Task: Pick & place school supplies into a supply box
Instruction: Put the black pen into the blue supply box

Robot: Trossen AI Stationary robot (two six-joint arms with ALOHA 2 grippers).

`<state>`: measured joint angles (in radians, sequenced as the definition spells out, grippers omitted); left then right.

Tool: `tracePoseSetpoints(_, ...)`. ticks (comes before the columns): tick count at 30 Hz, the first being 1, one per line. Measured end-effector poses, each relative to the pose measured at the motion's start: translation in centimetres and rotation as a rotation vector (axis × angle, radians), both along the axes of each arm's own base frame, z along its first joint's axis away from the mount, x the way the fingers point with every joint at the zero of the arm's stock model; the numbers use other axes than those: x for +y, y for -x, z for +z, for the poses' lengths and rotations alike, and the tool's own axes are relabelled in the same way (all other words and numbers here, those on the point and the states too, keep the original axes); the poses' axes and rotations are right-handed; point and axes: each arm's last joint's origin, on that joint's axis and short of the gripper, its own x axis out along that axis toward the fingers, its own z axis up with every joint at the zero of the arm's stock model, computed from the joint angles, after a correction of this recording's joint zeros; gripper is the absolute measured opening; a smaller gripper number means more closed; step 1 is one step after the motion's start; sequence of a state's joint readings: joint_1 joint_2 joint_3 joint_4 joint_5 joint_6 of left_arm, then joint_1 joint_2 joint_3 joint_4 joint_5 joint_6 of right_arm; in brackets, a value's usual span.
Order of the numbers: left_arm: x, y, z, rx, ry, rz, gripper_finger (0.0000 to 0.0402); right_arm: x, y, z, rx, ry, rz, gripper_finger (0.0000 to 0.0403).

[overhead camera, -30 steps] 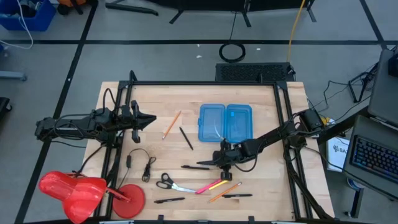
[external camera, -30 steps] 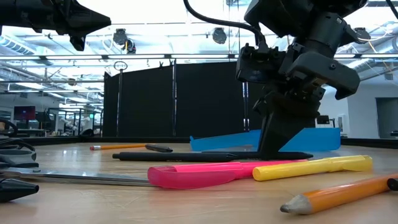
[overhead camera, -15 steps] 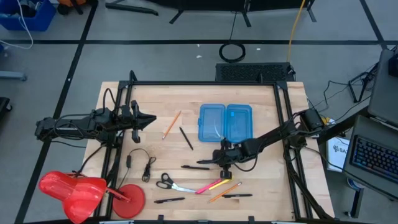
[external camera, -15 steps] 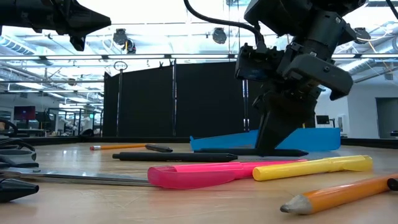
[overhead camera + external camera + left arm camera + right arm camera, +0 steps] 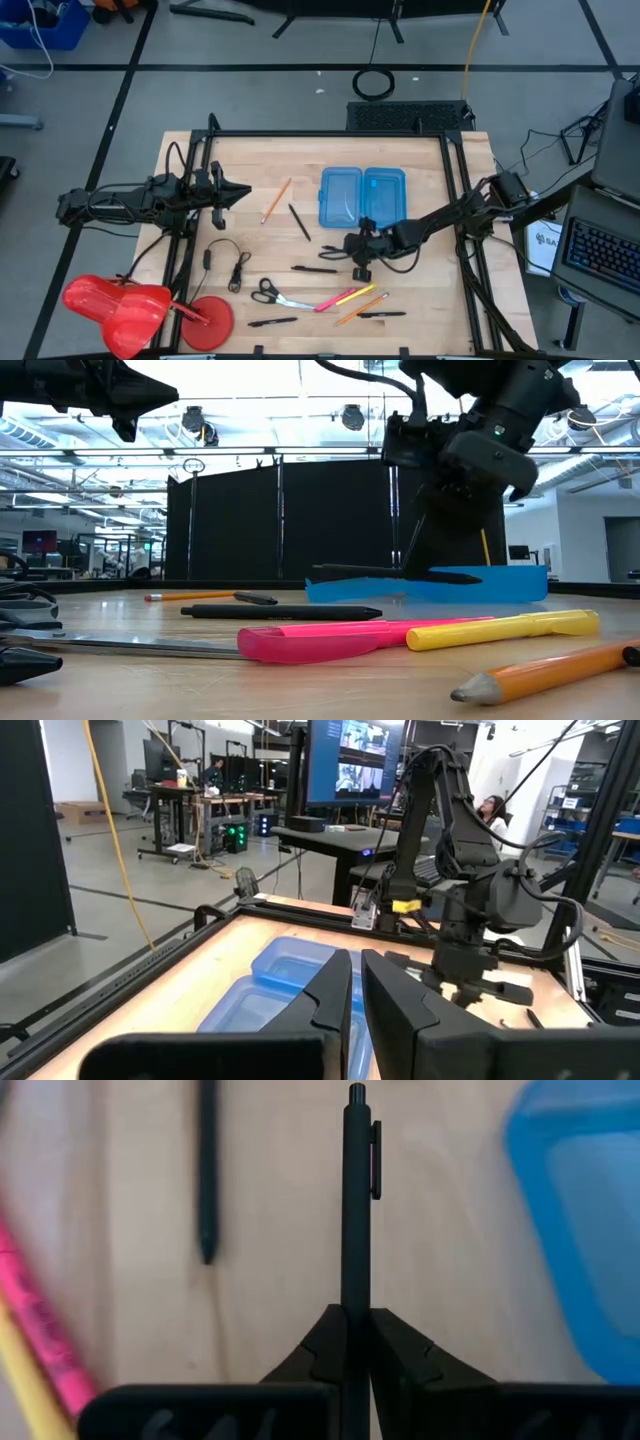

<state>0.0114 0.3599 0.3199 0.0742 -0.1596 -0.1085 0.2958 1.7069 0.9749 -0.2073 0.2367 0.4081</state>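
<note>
Lifted off the table (image 5: 420,300), a black pen (image 5: 356,1200) sits pinched in the right gripper (image 5: 356,1330) jaws; left gripper (image 5: 356,982) jaws closed, no writing legible.

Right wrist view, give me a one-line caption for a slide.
Right gripper shut on a black pen, held above the table beside the blue supply box.

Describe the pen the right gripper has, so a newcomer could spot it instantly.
Start at the translucent blue plastic hinged case in the middle of the wooden table. Just in front of it, the right gripper is shut on a thin black clip pen. It is the only pen lifted off the table; the other black pens lie flat.
</note>
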Motion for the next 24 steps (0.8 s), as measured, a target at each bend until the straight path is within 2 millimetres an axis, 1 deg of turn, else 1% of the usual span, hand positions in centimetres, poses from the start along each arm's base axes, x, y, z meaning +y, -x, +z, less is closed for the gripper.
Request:
tracePoseSetpoints(5, 0.0, 0.0, 0.0, 0.000, 0.000, 0.000, 0.0031, -0.5, 0.5, 1.1, -0.022, 0.052, -0.068, 0.0014)
tracePoseSetpoints(9, 0.0, 0.0, 0.0, 0.000, 0.000, 0.000, 0.0031, -0.9, 1.2, 2.5, -0.053, 0.098, -0.129, 0.0014)
tracePoseSetpoints(15, 0.0, 0.0, 0.0, 0.000, 0.000, 0.000, 0.0031, -2.1, 3.1, 4.4, -0.056, 0.208, -0.295, 0.0014)
tracePoseSetpoints(19, 0.0, -0.1, -0.1, 0.009, 0.000, 0.000, 0.0031, -3.2, 4.4, 4.6, -0.060, 0.233, -0.402, 0.0014)
tracePoseSetpoints(24, 0.1, -0.5, -0.2, 0.024, 0.001, 0.016, 0.0031, -5.6, 5.9, 3.8, -0.064, 0.230, -0.538, 0.0015)
